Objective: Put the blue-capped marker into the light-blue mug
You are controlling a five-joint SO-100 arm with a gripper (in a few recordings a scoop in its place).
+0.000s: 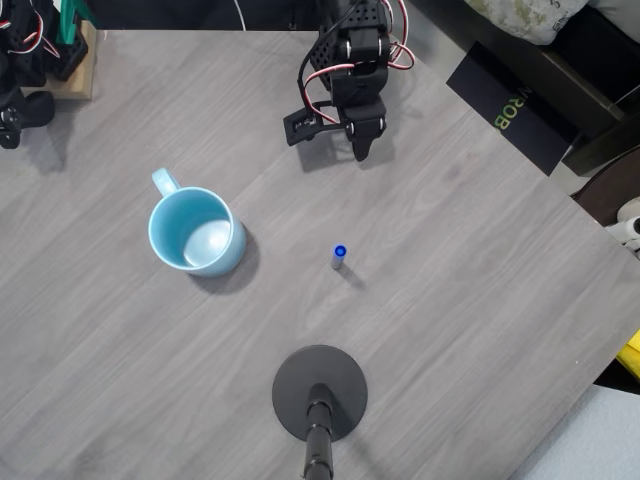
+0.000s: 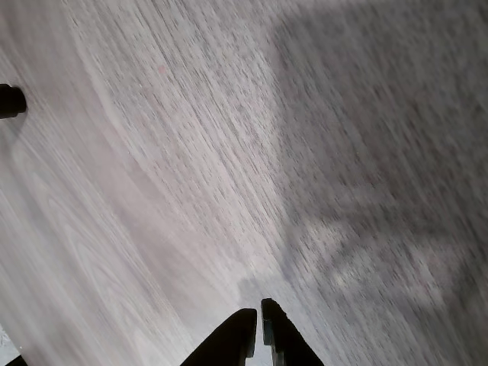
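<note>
Currently: 1 claw (image 1: 362, 150), fingers closed together and empty; 1 blue-capped marker (image 1: 339, 256) standing upright, well below the claw in the overhead view; 1 light-blue mug (image 1: 194, 231) lower left, apart from both

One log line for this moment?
black two-finger gripper: shut, empty, over bare table | blue-capped marker: upright, untouched | pale light-blue ceramic mug: upright, empty, left of marker

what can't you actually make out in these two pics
- The blue-capped marker stands on end in the overhead view: its cap hides most of the barrel, and it is too small for detail.
- The light-blue mug: seen from above, its outer wall is mostly hidden.
- The gripper: the wrist view's bottom edge cuts it off below the near-touching fingertips.
- The table grain in the wrist view is blurred.
</note>
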